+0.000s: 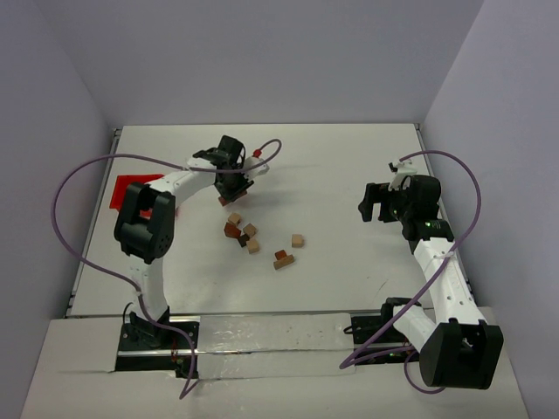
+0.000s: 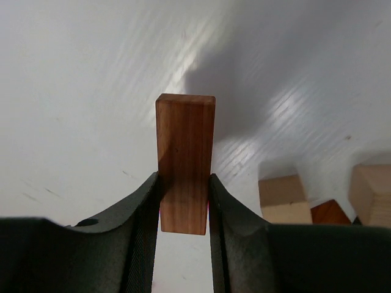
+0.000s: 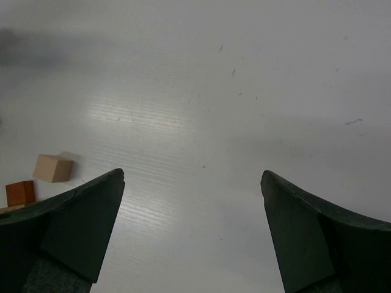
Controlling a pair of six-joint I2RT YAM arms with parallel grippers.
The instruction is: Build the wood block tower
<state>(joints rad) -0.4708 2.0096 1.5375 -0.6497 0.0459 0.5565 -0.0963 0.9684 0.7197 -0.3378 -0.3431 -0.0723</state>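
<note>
My left gripper (image 2: 184, 183) is shut on a reddish-brown wooden bar (image 2: 185, 146), which sticks out past the fingertips above the white table. From above, that left gripper (image 1: 229, 197) hangs over the table's middle left with the bar's end (image 1: 224, 201) showing below it. Several loose wood blocks (image 1: 243, 234) lie just in front of it, with a tan cube (image 1: 298, 239) and a small brown pair (image 1: 282, 258) to their right. No stacked tower shows. My right gripper (image 3: 192, 183) is open over bare table; overhead it (image 1: 377, 202) sits at the right.
A red bin (image 1: 131, 189) lies at the table's left edge, partly behind the left arm. Purple cables loop above both arms. Grey walls close the table at the back and sides. A tan cube (image 3: 52, 168) and a reddish block (image 3: 20, 192) show in the right wrist view.
</note>
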